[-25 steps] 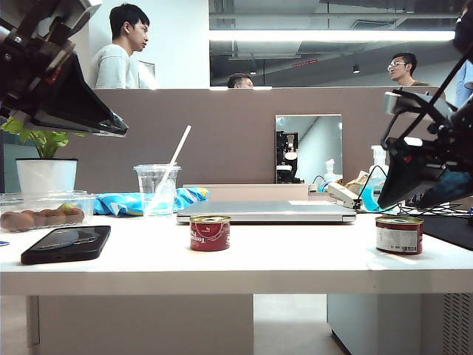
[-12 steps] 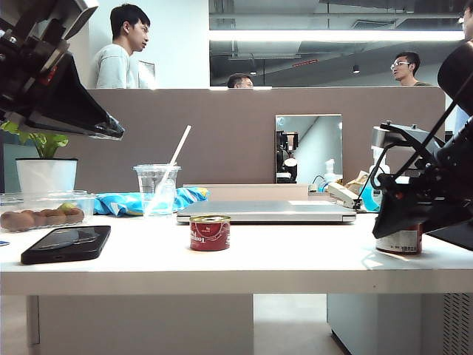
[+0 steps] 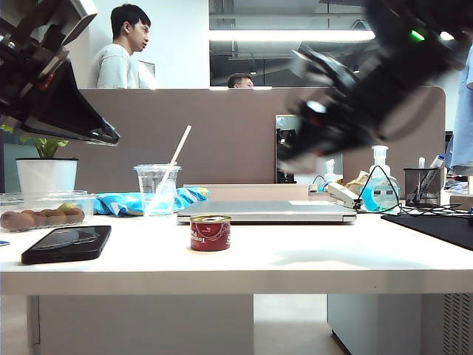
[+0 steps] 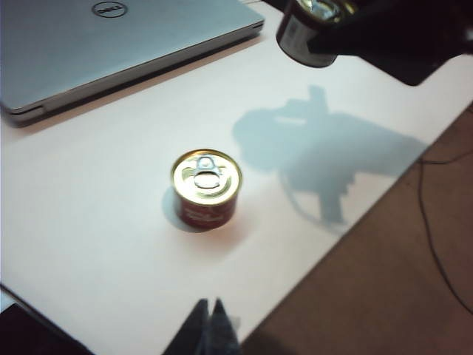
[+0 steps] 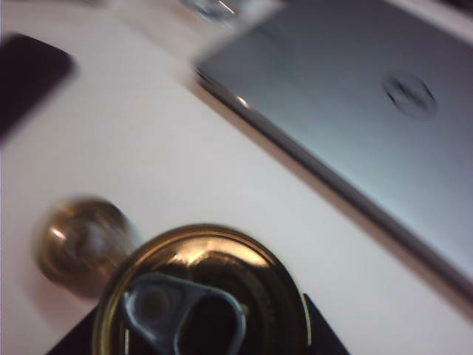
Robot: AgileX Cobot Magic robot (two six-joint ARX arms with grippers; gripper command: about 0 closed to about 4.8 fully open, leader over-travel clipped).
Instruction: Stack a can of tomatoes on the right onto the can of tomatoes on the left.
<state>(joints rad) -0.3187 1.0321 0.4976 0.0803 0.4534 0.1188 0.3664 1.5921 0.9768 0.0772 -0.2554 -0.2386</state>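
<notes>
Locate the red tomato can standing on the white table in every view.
Exterior view: red tomato can stands on the table, centre-left, before the closed silver laptop.
Left wrist view: mid-frame.
Right wrist view: blurred gold lid, beside the lifted can.
Shared landmark: the laptop.

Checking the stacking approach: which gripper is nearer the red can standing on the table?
Right. The right gripper, carrying the other can, hangs above and right of the red can; the left gripper sits high, far left.
</notes>
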